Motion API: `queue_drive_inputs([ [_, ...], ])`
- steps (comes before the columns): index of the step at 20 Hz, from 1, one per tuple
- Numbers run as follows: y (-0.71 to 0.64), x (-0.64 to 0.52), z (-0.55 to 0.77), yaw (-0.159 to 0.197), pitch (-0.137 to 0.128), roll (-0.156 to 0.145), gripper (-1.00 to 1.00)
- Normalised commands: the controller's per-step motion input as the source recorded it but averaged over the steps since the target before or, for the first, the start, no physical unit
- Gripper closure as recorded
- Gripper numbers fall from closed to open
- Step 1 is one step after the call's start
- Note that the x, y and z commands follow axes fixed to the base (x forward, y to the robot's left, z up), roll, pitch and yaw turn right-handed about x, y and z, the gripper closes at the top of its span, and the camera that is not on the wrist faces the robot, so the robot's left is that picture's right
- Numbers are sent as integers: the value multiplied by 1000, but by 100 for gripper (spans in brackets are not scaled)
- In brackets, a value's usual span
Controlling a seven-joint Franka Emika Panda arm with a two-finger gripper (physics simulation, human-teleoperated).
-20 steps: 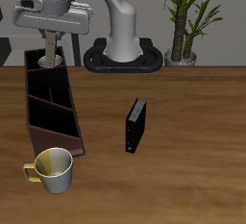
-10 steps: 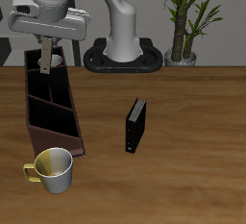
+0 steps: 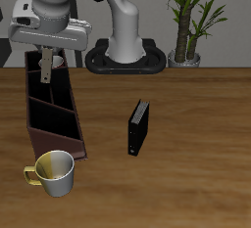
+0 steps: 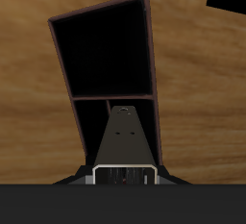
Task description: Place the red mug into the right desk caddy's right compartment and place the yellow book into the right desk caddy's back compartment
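Yellow book [image 3: 46,68], thin, narrow and tan-grey, hangs upright in the closed tool [image 3: 46,58], over the far end of the caddy [image 3: 59,142]. From the wrist we see it edge-on as a flat grey slab [image 4: 123,136] running out from the tool [image 4: 123,175], with its far end just short of a cross divider of the caddy [image 4: 154,74].

We count one caddy: a long maroon-brown box with thin walls and a black inside, split by straight dividers into several sections. A pale, round rim [image 3: 59,62] shows in its farthest section, just beside the tool. It looks like the red mug's grey inside, though we see no red wall.

We count one other mug, glossy yellow and white [image 3: 54,171], standing on the wood-grain worktop [image 3: 186,163] by the caddy's near end. One black book [image 3: 138,127], thicker, stands on edge well apart from the caddy. One potted plant [image 3: 191,17] stands behind the worktop beside the arm's white base [image 3: 125,46]. Nothing lies between the yellow book and the open sections below.
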Motion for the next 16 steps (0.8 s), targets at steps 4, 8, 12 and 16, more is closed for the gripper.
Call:
queue_drive_inputs([
  [4, 14, 88, -181, -2, 20, -2, 100],
  [8, -54, 5, -151, -9, 11, -7, 100],
  [12, -111, -64, -169, -13, 19, -9, 100],
  [16, -91, -62, -128, -5, 8, -25, 100],
])
